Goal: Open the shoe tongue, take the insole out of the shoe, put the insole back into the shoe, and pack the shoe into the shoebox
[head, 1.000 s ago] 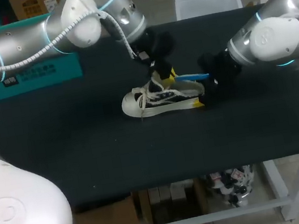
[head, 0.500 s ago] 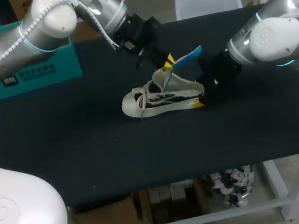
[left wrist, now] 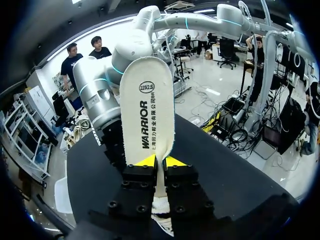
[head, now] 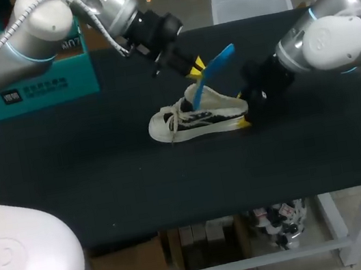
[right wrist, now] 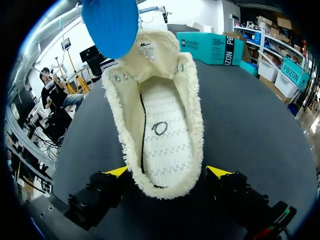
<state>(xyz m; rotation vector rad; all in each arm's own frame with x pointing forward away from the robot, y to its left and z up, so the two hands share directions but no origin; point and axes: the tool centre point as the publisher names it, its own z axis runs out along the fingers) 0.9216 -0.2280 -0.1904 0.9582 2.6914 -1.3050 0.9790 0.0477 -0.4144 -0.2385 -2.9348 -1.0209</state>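
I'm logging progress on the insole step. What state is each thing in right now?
insole: out of the shoe, held in the air.
shoe: upright on the table, tongue pulled open, no insole inside.
left gripper: shut on the insole's middle.
right gripper: open around the shoe's heel.
shoebox: on the table, appears closed.

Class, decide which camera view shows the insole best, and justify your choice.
The left wrist view: the insole fills it, its pale top side facing the camera, its middle pinched by the left gripper. The head view shows it small, blue, above the shoe. The right wrist view catches only one blue end.
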